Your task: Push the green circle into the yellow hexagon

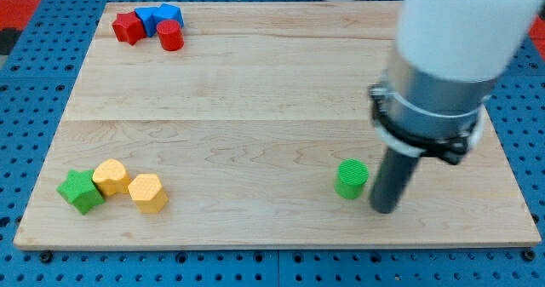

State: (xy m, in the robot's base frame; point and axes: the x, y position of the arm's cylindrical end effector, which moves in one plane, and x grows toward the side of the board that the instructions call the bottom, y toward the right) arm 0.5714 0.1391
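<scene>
1. My tip (384,209) rests on the wooden board (255,91) just beside the green circle (351,179), on its right — there are no jaws, only a rod.
2. The yellow hexagon (148,192) lies well apart at the view's bottom left, touching another yellow block (111,177) and near a green star (80,191).
3. Red blocks (129,27) and blue blocks (158,18) cluster at the top left.

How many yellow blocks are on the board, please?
2: one yellow block at the view's bottom left beside the green star, and the yellow hexagon touching its right. None appear hidden.
</scene>
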